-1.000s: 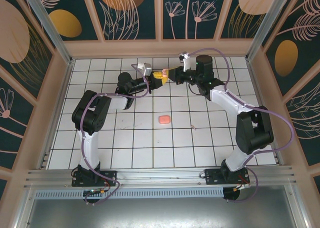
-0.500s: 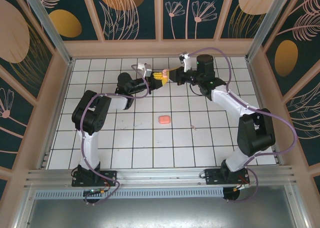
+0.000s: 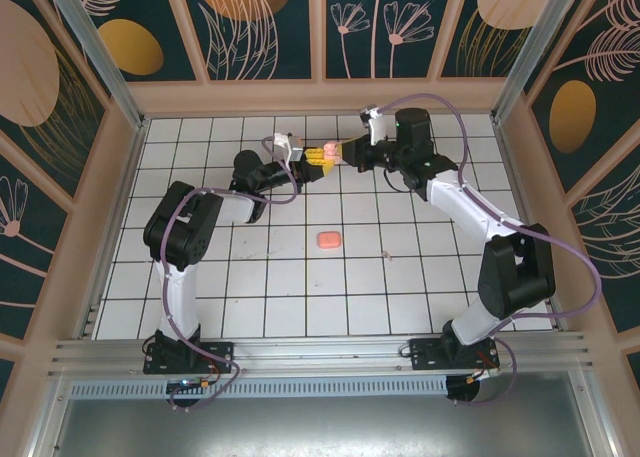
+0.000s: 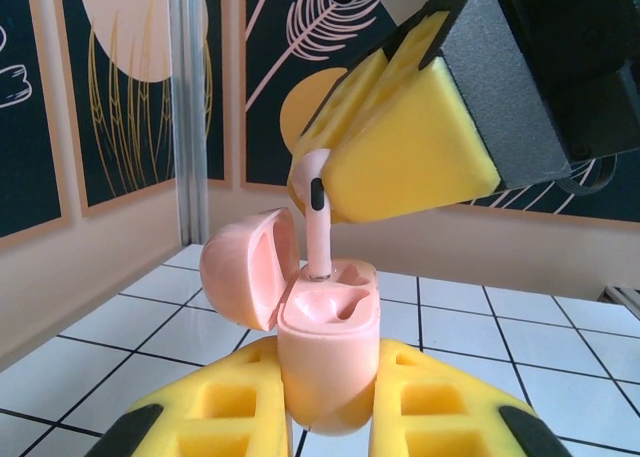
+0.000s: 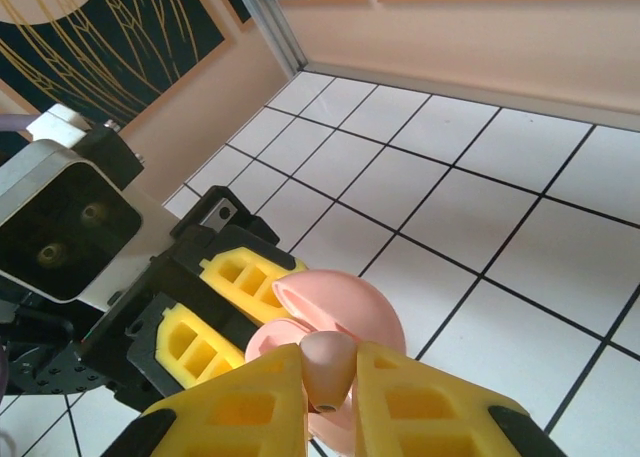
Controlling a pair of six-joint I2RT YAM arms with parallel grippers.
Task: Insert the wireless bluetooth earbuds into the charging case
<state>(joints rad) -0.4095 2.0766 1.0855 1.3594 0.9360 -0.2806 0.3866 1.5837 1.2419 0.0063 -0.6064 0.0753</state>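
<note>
1. Above the far tiles (image 3: 420, 237), clamped upright in the left gripper (image 4: 325, 402): the charging case (image 4: 328, 342), lid (image 4: 245, 267) open.
2. Pinched in the right gripper (image 5: 328, 409): one earbud (image 4: 318, 222), stem down, tip at the case's open top.
3. Lying mid-floor, well apart: a coral pod (image 3: 328, 239).

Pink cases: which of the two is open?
The pale pink round case held by the left gripper, its lid flipped back. The coral case lies alone on the tiles.

Pale pink earbud (image 4: 318, 227) upright, stem tip in open-lidded pink charging case (image 4: 328, 362)
</note>
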